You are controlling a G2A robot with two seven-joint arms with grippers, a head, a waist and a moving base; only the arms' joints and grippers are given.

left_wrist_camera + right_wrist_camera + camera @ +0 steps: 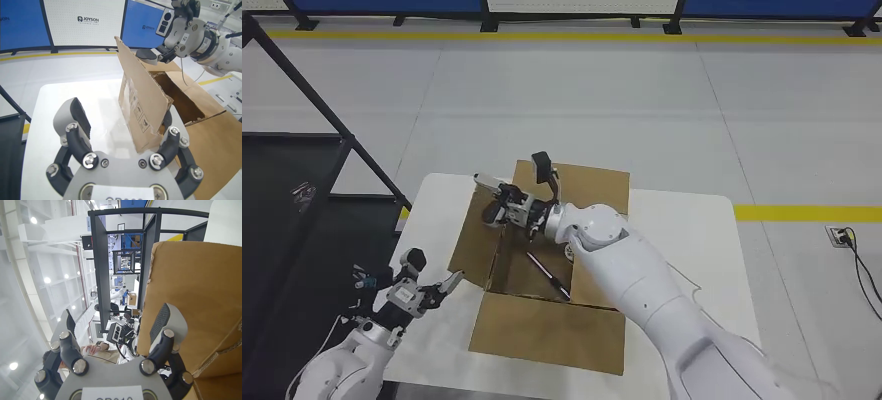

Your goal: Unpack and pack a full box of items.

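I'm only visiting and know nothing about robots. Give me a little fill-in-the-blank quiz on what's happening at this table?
The cardboard box stands on a ____ table.
The left gripper and the right gripper both have their fingers ____.
A thin dark stick lies ____ the box.
Missing words: white; open; inside.

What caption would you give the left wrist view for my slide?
Open left gripper straddling a raised brown cardboard flap of the open box on a white table.

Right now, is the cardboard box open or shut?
Open. The box has its flaps spread apart, and the top view looks inside it.
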